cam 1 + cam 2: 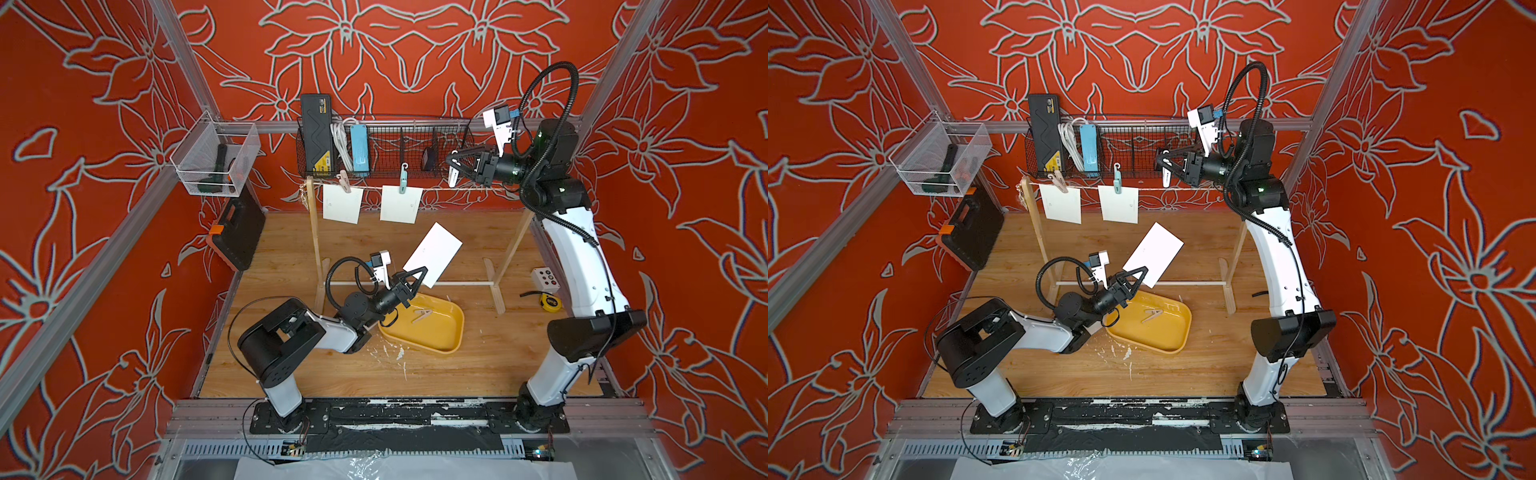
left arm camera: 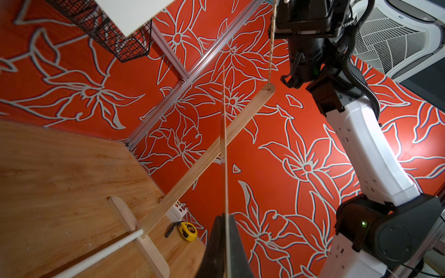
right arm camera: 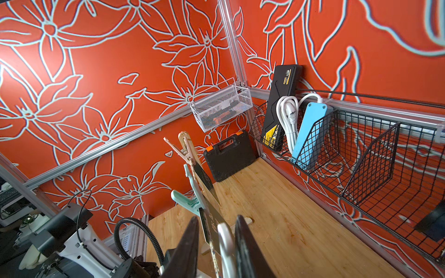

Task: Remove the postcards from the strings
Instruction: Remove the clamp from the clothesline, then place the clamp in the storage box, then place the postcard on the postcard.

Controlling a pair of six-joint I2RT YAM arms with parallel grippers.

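Two white postcards (image 1: 341, 203) (image 1: 400, 204) hang from the string (image 1: 478, 188) between two wood posts, one under a pink peg (image 1: 344, 179), one under a teal peg (image 1: 403, 180). My left gripper (image 1: 419, 276) is shut on a corner of a third postcard (image 1: 432, 259), held free above the yellow tray (image 1: 415, 344). In the left wrist view that card (image 2: 225, 144) shows edge-on between the fingers (image 2: 212, 245). My right gripper (image 1: 453, 164) is up at the string, right of the teal peg, shut on a white clothespin (image 3: 225, 243) that hangs down from its tips.
One loose clothespin (image 1: 422, 316) lies in the yellow tray. A tape measure (image 1: 550, 302) and a white button box (image 1: 545, 279) sit at the right. A black case (image 1: 237, 232) leans at the left. A black wire basket (image 1: 386, 145) hangs just behind the string.
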